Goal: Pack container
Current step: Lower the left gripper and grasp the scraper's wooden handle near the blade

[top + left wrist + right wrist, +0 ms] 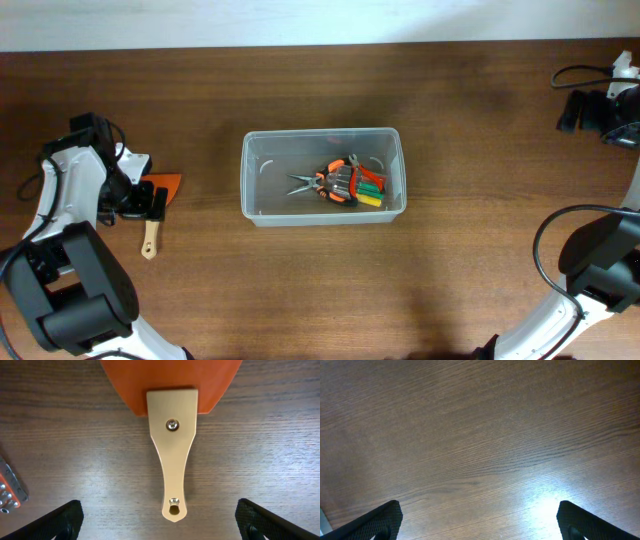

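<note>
Pick-up step. The left end effector [160, 527], apart, hovers over an orange-bladed, wooden-handled scraper [172, 455] on the brown wooden bench [450, 280]. The clear plastic rectangular container [262, 190] sits mid-bench, well apart. The next move likely calls for descending and closing on the handle. The right end effector [479, 520] is apart and empty.

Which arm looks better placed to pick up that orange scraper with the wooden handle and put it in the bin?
Left. The left gripper, open, hangs directly over the scraper, its handle centred below. The right gripper sits far across the table, beyond the container.
</note>
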